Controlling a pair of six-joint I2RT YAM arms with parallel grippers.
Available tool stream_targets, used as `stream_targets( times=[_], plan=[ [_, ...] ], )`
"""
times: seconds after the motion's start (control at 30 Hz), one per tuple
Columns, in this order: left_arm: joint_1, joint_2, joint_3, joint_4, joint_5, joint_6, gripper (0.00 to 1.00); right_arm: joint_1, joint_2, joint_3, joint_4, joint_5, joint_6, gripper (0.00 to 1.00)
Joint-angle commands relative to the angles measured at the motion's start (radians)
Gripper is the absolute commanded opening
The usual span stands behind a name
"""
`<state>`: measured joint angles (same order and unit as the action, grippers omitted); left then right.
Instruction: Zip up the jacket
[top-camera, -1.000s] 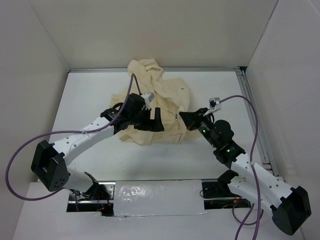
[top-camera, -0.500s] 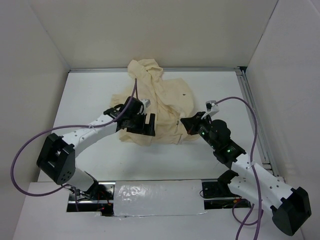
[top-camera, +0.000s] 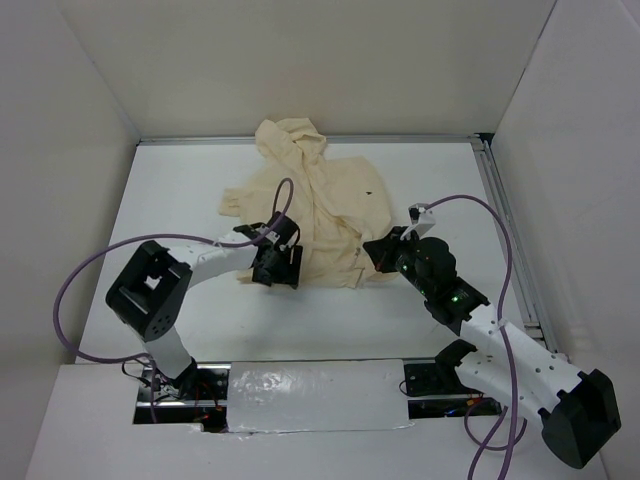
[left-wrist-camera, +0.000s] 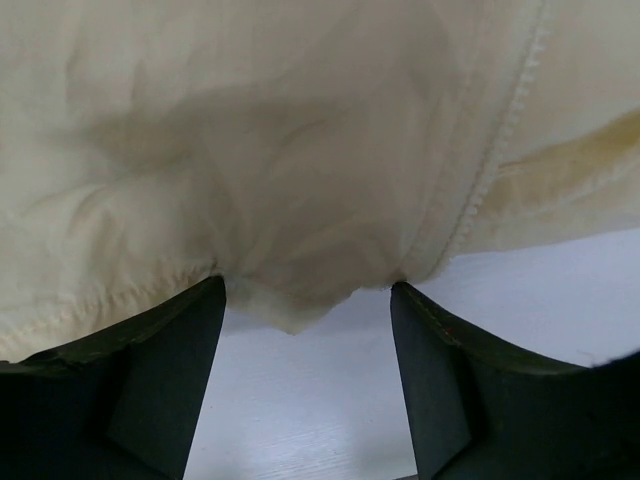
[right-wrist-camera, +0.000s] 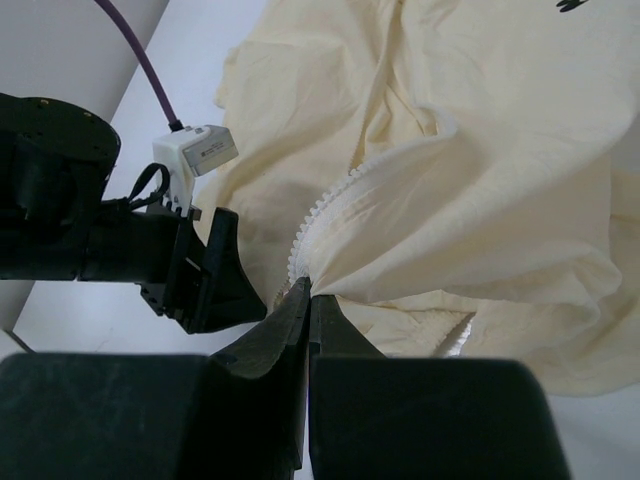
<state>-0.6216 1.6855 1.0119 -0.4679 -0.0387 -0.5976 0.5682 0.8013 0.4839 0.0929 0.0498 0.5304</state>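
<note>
cream jacket (top-camera: 325, 205) lying rumpled on the white table (top-camera: 170, 200), hood far, hem near.

the jacket sits mid-table, toward the far wall. its long axis runs far to near: the hood (top-camera: 290, 140) is bunched against the far edge and the hem (top-camera: 325, 280) points back at the arm bases, with a sleeve folded out to the left. the left gripper (top-camera: 278, 268) is at the near-left part of the hem, its fingers (left-wrist-camera: 170, 350) apart, and a fold of the hem edge dips into the gap between them. the right gripper (right-wrist-camera: 306, 292) is at the near-right part, its fingers pressed together on the fabric at the lower end of the zipper (right-wrist-camera: 318, 215), whose white teeth run away from the tips. a small dark spot (top-camera: 372, 190) marks the chest, right of the zipper.
</note>
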Motion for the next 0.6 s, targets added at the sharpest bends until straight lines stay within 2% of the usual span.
stream_targets(
  times=[0.0, 0.2, 0.3, 0.4, 0.53, 0.57],
  plan=[
    [-0.016, 0.039, 0.024, 0.032, -0.041, -0.022, 0.79, -0.008, -0.002, 0.001, 0.004, 0.012, 0.005, 0.0],
    [-0.049, 0.094, 0.071, -0.032, -0.101, -0.088, 0.78, -0.016, -0.002, -0.011, -0.009, 0.012, 0.017, 0.0],
    [-0.061, 0.118, 0.106, -0.066, -0.15, -0.123, 0.73, -0.018, -0.007, -0.019, -0.012, 0.016, 0.025, 0.0],
    [-0.075, 0.192, 0.16, -0.162, -0.191, -0.21, 0.73, -0.024, -0.011, -0.027, -0.012, 0.019, 0.029, 0.0],
    [-0.115, 0.258, 0.186, -0.173, -0.198, -0.205, 0.71, -0.03, -0.017, -0.034, -0.009, 0.019, 0.033, 0.0],
    [-0.121, 0.269, 0.186, -0.17, -0.194, -0.214, 0.66, -0.034, -0.02, -0.034, -0.015, 0.022, 0.034, 0.0]
  ],
)
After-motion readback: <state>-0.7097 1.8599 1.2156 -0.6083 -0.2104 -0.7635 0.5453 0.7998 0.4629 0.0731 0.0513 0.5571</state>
